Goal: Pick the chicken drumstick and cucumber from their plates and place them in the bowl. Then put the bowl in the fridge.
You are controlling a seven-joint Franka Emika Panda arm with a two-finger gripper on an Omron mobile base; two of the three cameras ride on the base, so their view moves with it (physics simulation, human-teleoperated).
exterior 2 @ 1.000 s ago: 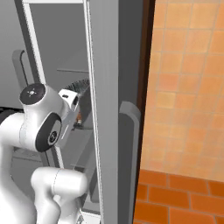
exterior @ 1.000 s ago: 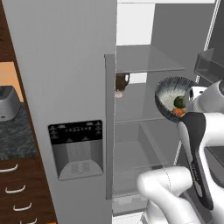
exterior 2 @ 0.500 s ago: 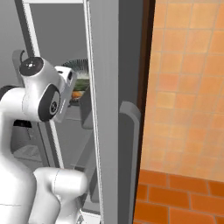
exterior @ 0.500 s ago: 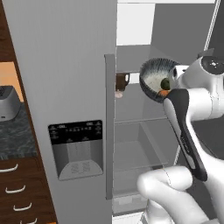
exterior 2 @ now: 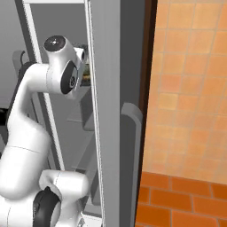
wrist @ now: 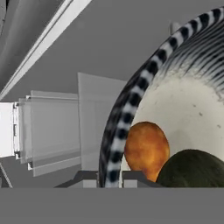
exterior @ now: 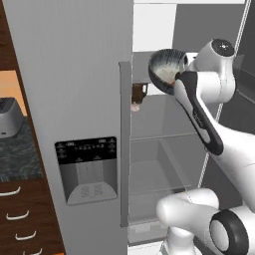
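Observation:
My gripper (wrist: 109,178) is shut on the striped rim of the dark grey bowl (wrist: 131,109), one finger on each side of it. Inside, on the pale speckled floor, lie the golden-brown chicken drumstick (wrist: 146,148) and the dark green cucumber (wrist: 192,168). From the left base camera the bowl (exterior: 165,69) is tilted and held high inside the open fridge (exterior: 74,89), above the glass shelves (exterior: 164,135), with the gripper (exterior: 180,75) at its right rim. The right base camera catches a sliver of the bowl (exterior 2: 87,70) behind the door edge. The plates are out of view.
A small dark brown object (exterior: 138,94) sits on the fridge shelf just left of and below the bowl. The door handle (exterior: 124,149) and dispenser panel (exterior: 87,149) face me. A dark counter with a grey appliance (exterior: 7,117) lies left; an orange tiled wall (exterior 2: 190,88) right.
The arm has lifted the bowl and swung it left, from mid-height at the fridge's right side up toward the top shelf. The grip on the rim has held.

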